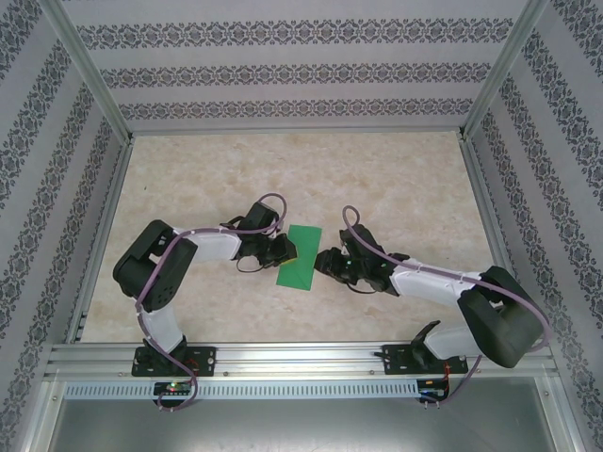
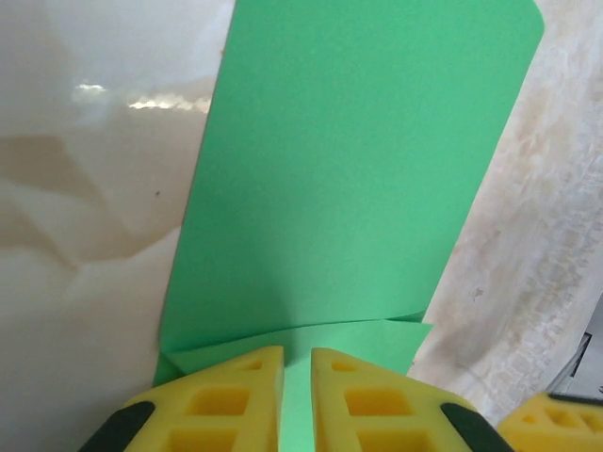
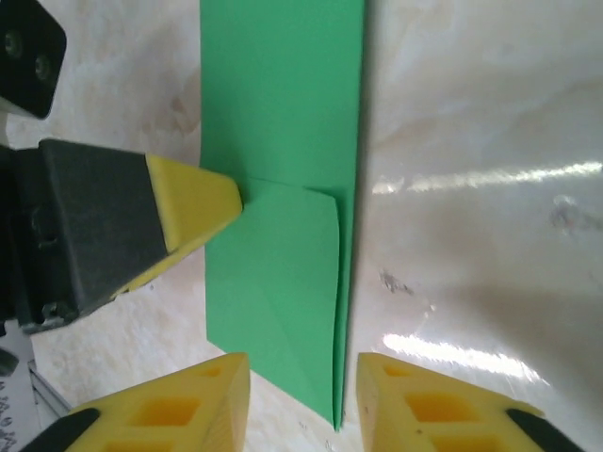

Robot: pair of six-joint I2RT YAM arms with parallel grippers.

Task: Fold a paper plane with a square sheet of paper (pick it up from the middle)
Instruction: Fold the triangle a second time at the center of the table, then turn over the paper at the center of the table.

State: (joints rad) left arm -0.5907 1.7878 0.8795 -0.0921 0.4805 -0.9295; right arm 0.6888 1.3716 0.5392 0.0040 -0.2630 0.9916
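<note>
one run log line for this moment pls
green paper folded lengthwise, on table | left gripper nearly shut, tips on folded corner | right gripper open over paper's end

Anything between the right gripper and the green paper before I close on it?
Nothing visible. The right gripper stands open astride one edge of the green paper; a fingertip of the left gripper touches the paper's opposite side, clear of that gap.
</note>
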